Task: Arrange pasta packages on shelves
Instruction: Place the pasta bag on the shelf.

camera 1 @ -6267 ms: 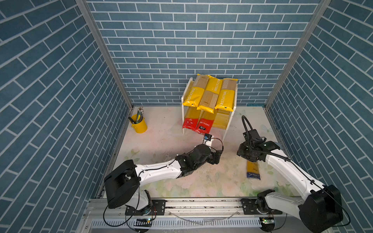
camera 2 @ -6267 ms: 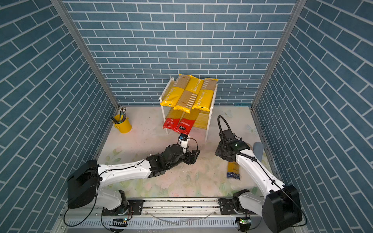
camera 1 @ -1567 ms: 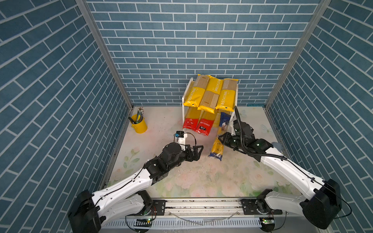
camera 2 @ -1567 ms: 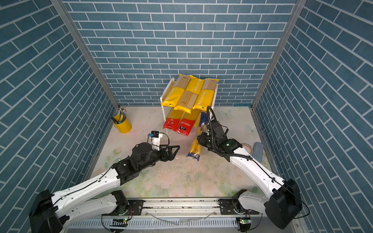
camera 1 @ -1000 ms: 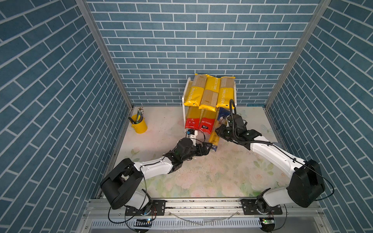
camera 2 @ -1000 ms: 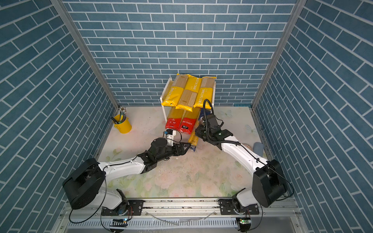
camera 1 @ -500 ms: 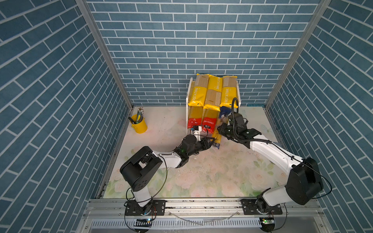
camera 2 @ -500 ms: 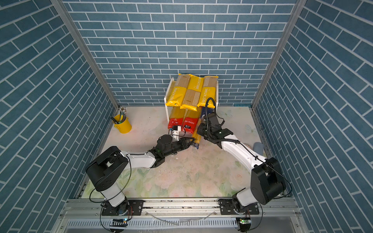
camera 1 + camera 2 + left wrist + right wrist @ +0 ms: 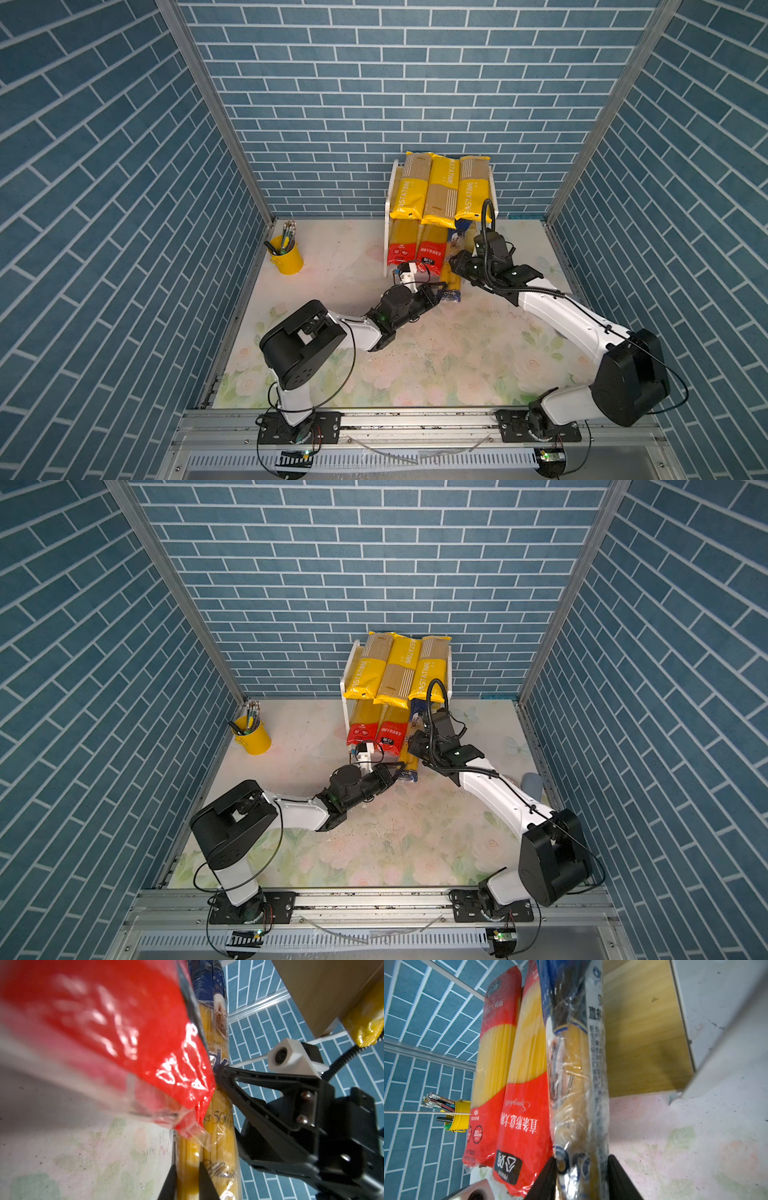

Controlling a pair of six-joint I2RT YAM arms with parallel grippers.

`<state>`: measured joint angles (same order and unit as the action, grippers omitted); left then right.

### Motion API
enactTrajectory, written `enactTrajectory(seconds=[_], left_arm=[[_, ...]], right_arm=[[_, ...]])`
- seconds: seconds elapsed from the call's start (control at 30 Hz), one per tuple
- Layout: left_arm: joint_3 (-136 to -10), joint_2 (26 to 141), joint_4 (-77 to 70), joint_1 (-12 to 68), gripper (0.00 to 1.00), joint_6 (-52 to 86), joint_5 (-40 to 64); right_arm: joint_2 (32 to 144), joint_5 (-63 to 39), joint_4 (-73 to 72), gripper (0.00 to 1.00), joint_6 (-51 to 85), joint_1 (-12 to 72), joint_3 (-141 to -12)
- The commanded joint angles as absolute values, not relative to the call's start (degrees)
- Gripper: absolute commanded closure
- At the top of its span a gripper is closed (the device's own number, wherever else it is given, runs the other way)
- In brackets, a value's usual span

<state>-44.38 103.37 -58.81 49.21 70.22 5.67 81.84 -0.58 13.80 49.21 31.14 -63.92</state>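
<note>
Room: blue brick walls close in on three sides and the rack stands near the rear one, so I'd approach from the front only
Table: flat, floral cover, a bit gritty; a bag should slide on it easily
Rack: top tier is full with three wide yellow bags; lower tier holds two red-end bags side by side
Blue-end bag: far end is in the lower tier's free slot, touching the nearer red-end bag; near end pokes out over the table
Handling: light, stiff along its length, likely brittle if bent, film slick and crinkly. Hold round the strand bundle, not the loose seal, and push along its axis
Left gripper: clamped on the bag's near end
Right gripper: straddles the bag further up; can't tell whether it's squeezing or just loosely around it
</note>
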Motion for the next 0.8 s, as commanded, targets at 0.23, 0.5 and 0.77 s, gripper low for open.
enactTrajectory(seconds=[0.23,0.5,0.77], left_arm=[[-53.4,104.0,-53.0,50.0,1.00,71.2,-0.2],[-60.1,107.2,-46.6,49.9,1.00,69.2,-3.3],[-65.7,110.8,-44.8,49.9,1.00,66.2,-10.9]], right_arm=[[73.0,-1.7,14.0,0.55,49.6,31.4,-60.9],[67.9,0.3,16.8,0.55,48.8,31.4,-58.6],[62.6,3.2,20.2,0.55,48.2,31.5,-55.7]])
